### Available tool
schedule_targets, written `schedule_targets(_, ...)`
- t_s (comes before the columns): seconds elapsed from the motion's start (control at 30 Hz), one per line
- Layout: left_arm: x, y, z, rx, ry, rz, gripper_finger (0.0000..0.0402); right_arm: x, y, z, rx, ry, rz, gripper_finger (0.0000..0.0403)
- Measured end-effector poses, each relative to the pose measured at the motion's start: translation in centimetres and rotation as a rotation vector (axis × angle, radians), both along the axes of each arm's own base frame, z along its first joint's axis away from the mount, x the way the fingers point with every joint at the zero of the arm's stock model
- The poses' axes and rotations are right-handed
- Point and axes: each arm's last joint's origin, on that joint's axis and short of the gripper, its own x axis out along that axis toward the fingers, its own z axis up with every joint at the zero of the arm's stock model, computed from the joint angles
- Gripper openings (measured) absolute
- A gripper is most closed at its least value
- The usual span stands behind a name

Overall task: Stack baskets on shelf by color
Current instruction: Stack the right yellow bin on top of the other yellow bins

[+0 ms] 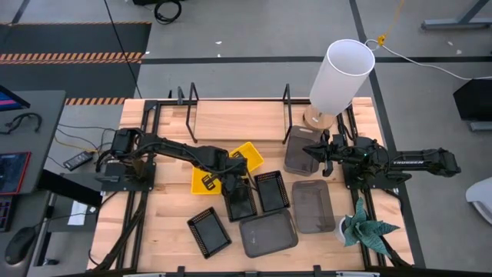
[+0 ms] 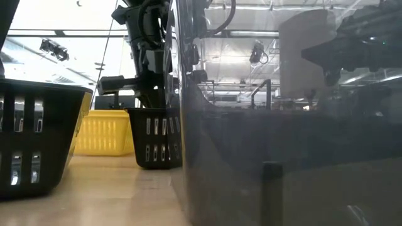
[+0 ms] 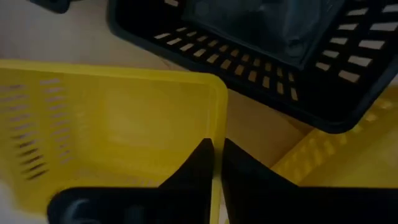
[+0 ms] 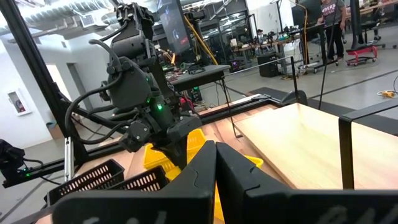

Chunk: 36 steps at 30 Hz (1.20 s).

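In the high view my left gripper (image 1: 228, 175) reaches over mid-table and is shut on a yellow basket (image 1: 204, 181). A second yellow basket (image 1: 247, 157) lies tilted just beyond it. Three black mesh baskets (image 1: 239, 201) (image 1: 271, 191) (image 1: 209, 231) sit on the tabletop nearer the front edge. Two grey baskets (image 1: 267, 233) (image 1: 313, 206) lie near the front, and a third (image 1: 298, 151) is beside the lamp. My right gripper (image 1: 311, 151) hovers shut over that third grey basket and holds nothing (image 4: 216, 155). The shelf (image 1: 238, 119) runs along the far side. My left gripper (image 3: 216, 155) pinches a side wall of the yellow basket (image 3: 218, 127), close to a corner, with one finger (image 3: 199, 163) inside the basket and one (image 3: 242, 167) outside. The fingers come from above, pointing down. Whether the basket's bottom is off the table, I cannot tell.
A white cylindrical lamp (image 1: 340, 75) stands at the far right, and a potted plant (image 1: 366, 228) at the near right corner. Black upright brackets (image 1: 190, 102) (image 1: 287, 100) rise from the shelf. In the low view a grey basket wall (image 2: 282, 169) blocks the right half.
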Motion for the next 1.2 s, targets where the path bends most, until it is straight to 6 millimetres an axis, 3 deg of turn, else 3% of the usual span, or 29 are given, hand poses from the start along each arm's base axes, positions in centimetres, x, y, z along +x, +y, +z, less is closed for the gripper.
schedule_targets(0.27, -0.4, 0.1, 4.4, -0.029, -0.15, 0.138, 0.0014, 0.0, 0.0, 0.0, -0.001, -0.005, 0.0, 0.0014)
schedule_targets(0.73, -5.5, -0.8, 12.5, -0.215, -0.426, 0.456, 0.0018, 0.0, 0.0, 0.1, -0.001, -0.012, 0.0, 0.0014)
schedule_targets(0.97, -8.1, -1.6, 13.7, -0.315, -0.402, 0.67, 0.0018, 0.0, 0.0, 0.1, -0.001, -0.011, 0.0, 0.0014)
schedule_targets(1.2, -10.0, -2.9, 13.2, -0.35, -0.272, 0.882, 0.0024, 0.0, 0.0, 0.1, -0.001, -0.011, 0.0, 0.0014)
